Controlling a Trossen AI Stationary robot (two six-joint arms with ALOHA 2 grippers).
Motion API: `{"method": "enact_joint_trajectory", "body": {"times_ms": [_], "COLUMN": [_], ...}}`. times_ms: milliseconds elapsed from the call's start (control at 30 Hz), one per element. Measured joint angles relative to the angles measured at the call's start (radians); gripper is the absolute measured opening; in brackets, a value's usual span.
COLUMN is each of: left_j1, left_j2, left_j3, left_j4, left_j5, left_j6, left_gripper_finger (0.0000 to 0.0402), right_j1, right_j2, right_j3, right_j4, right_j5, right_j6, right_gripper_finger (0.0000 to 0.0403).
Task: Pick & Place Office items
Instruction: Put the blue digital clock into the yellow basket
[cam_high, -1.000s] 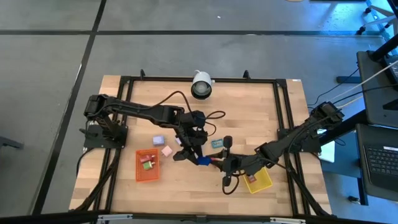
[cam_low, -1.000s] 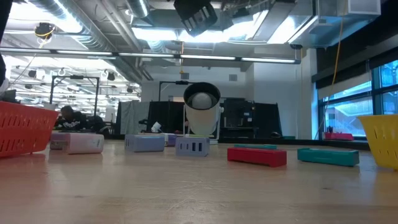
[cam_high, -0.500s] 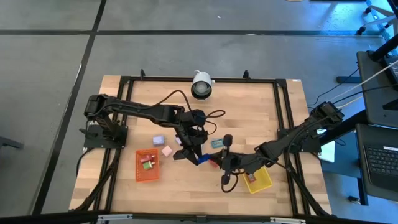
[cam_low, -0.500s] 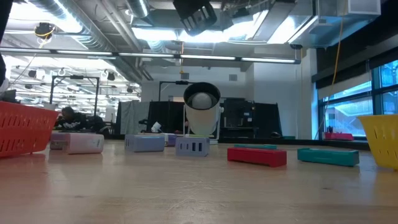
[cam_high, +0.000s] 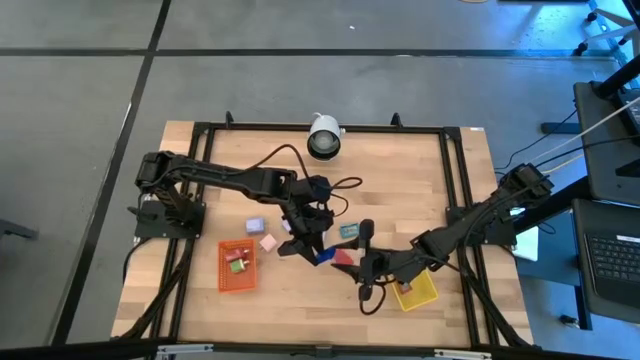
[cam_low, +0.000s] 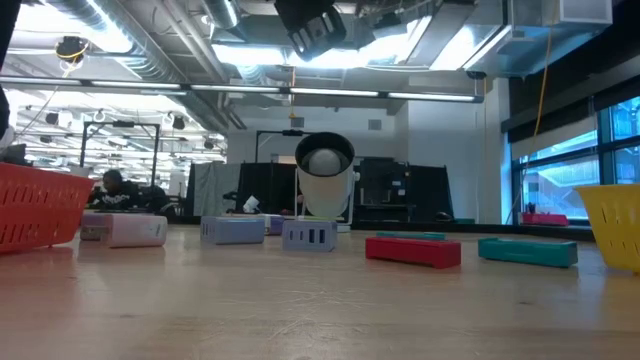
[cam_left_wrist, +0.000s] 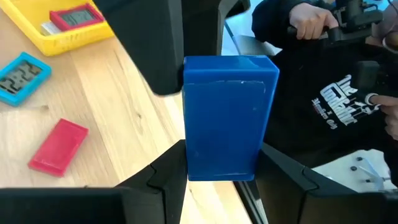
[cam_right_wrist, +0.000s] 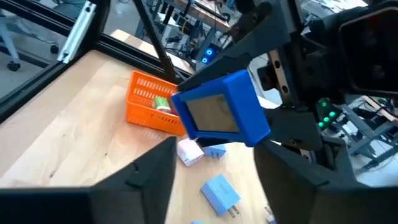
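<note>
The left hand (cam_high: 318, 252) hangs above the middle of the worktop (cam_high: 280, 300), clenched on a blue block (cam_left_wrist: 229, 116) held clear of the wood. The right hand (cam_high: 358, 262) sits just at its 3 o'clock, fingers spread, facing the block. A red block (cam_high: 343, 256) lies between them, a teal one (cam_high: 349, 231) at 12 o'clock. The orange tray (cam_high: 237, 266) is at 9 o'clock, the yellow tray (cam_high: 415, 291) at 4 o'clock

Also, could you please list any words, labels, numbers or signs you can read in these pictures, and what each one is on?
White print on a person's black shirt: too blurred to read.
Digits on the teal piece's display: not legible.
Display on the red piece in the yellow tray: unreadable.
Blue block in the left gripper: no text.
</note>
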Motion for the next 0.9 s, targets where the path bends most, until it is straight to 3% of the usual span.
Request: {"method": "enact_joint_trajectory", "body": {"times_ms": [133, 300, 900], "left_j1": [-0.002, -0.023, -0.036], "left_j2": [0.000, 0.000, 0.000], "left_j3": [0.000, 0.000, 0.000], "left_j4": [-0.027, -0.036, -0.084], "left_j5": [0.004, -0.001, -0.021], "left_j6": [0.000, 0.001, 0.011], "left_gripper_finger": [0.0159, 0.0156, 0.0159], "right_j1": [0.002, 0.003, -0.071], "right_j2": [0.000, 0.000, -0.001], "right_j3": [0.000, 0.020, 0.069], "right_j4": [-0.002, -0.006, -0.034], "right_j5": [-0.009, -0.004, -0.246], "right_j6": [0.000, -0.006, 0.051], "right_gripper_finger": [0.0250, 0.0247, 0.0235]}}
